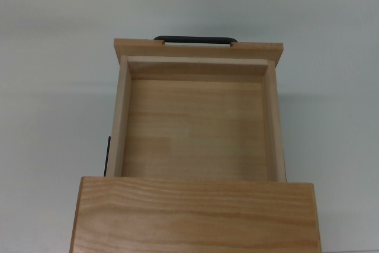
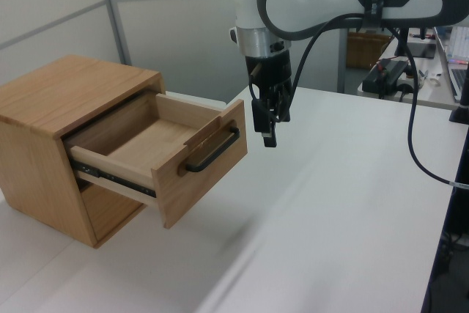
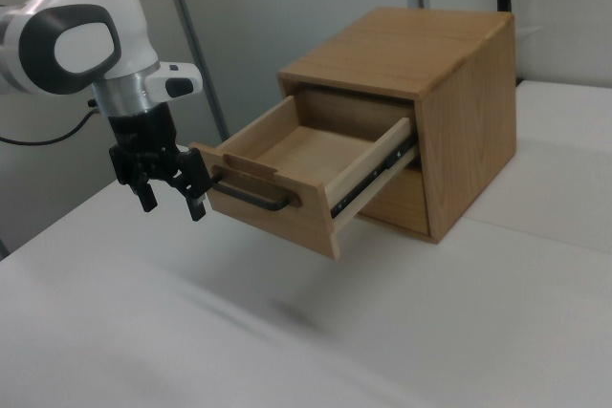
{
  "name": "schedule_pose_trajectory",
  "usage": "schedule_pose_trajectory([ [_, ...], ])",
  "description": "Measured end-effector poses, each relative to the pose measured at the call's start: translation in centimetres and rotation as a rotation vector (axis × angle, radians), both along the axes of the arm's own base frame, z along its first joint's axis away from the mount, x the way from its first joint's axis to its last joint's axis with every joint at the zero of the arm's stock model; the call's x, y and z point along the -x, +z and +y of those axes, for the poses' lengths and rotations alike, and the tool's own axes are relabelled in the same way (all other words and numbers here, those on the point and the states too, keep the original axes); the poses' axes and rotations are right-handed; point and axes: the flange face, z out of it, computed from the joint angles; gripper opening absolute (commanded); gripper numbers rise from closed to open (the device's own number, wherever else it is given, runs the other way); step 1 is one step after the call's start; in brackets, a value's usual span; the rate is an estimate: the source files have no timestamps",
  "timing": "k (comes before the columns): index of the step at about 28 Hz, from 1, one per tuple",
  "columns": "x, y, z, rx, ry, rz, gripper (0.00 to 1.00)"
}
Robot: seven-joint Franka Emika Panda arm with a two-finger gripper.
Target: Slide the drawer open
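White matte bench (image 2: pixel 344 210) carries a boxy wood-grain cabinet (image 2: pixel 51 108) with a flat top and visible grain lines. White-and-grey robot arm (image 2: pixel 344 5) reaches down at the left view's right of the cabinet, a black cable hanging off it. The light pine-wood drawer (image 1: pixel 195 125), a shallow tray with a flat front panel, is pulled well out of the cabinet on black metal slide rails; its interior is bare wood. Thin black U-shaped bar handle (image 2: pixel 212 153) sits on the front panel. Black two-finger hand (image 3: pixel 172 193) hangs just beside the handle, clear of it, fingers spread apart and holding nothing, pointing down.
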Motion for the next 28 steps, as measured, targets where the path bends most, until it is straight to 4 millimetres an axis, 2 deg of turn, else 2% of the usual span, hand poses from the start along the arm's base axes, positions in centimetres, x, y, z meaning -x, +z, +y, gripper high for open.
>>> schedule_pose_trajectory([
  [28,-0.04,0.34,-0.06,-0.001,-0.012,-0.007,1.0],
])
